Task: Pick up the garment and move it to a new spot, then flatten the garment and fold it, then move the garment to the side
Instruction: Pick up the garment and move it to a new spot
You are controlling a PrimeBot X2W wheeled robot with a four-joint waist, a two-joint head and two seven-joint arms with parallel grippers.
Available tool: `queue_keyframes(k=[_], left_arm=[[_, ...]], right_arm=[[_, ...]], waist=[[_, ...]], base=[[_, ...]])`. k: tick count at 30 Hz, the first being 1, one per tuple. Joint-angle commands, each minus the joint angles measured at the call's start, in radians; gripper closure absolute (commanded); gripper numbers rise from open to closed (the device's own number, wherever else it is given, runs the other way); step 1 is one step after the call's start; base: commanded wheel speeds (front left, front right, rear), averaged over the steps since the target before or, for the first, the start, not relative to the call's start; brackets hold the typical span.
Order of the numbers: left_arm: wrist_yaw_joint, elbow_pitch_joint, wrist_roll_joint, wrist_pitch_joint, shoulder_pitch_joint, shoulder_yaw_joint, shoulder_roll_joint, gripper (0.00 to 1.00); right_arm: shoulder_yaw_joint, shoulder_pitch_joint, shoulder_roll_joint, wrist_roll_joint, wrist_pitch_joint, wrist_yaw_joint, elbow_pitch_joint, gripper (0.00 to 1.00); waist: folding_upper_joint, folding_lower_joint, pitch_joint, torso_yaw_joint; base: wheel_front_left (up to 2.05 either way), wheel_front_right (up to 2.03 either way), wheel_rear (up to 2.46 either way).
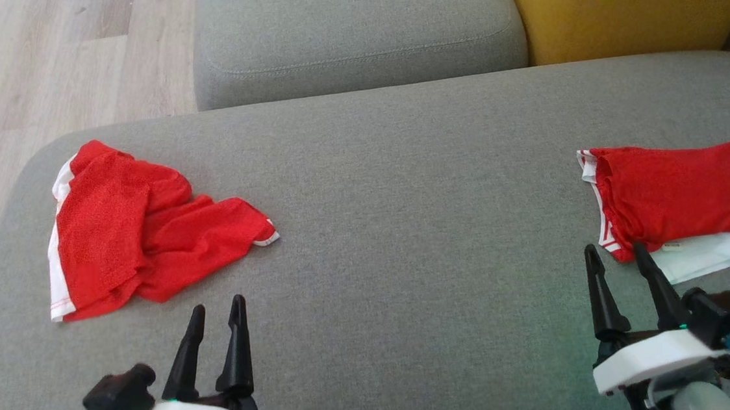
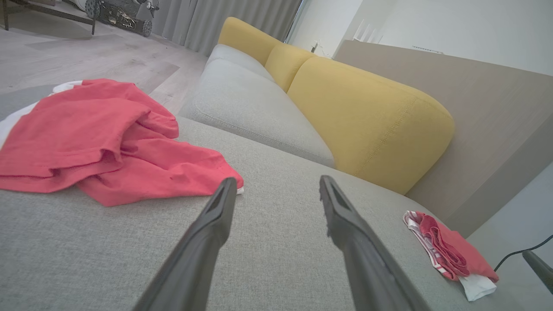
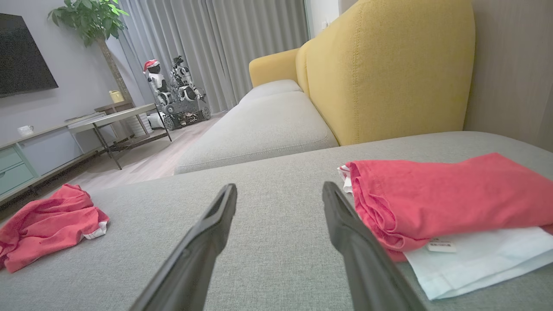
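Head view | crumpled garment (image 1: 139, 229) ahead-left of left gripper (image 1: 217, 302), apart | left gripper spread; right gripper (image 1: 614, 247) spread

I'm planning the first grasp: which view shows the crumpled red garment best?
Head view: the crumpled red garment lies whole, seen from above. Left wrist view has it close but cropped; right wrist view, small and cropped.

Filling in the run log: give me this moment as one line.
left gripper: open, empty | right gripper: open, empty | crumpled red garment: on sofa seat, left | folded red garment: right, on white cloth
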Motion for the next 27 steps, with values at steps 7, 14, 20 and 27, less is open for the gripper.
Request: queue_keyframes(k=[7, 14, 20, 27], left_arm=[[0.004, -0.035, 0.003, -0.008, -0.048, 0.026, 0.001, 0.0], [0.009, -0.035, 0.004, -0.008, -0.059, 0.041, 0.001, 0.0], [0.017, -0.041, 0.004, -0.008, -0.069, 0.063, 0.001, 0.0], [0.022, -0.048, 0.012, -0.008, -0.075, 0.081, 0.001, 0.0]], right_arm=[[0.026, -0.038, -0.004, 0.01, -0.018, -0.001, -0.018, 0.0], [0.041, -0.041, -0.004, 0.011, -0.018, -0.001, -0.013, 0.0], [0.068, -0.04, -0.004, 0.019, -0.015, -0.001, -0.016, 0.0], [0.099, -0.041, -0.004, 0.027, -0.011, -0.001, -0.015, 0.0]], waist=[[-0.0001, 0.0, 0.004, 0.002], [-0.0001, 0.0, 0.008, 0.035], [-0.0001, 0.0, 0.011, 0.109], [-0.0001, 0.0, 0.015, 0.213]], base=[[0.0, 0.0, 0.0], [0.0, 0.0, 0.0], [0.0, 0.0, 0.0], [0.0, 0.0, 0.0]])
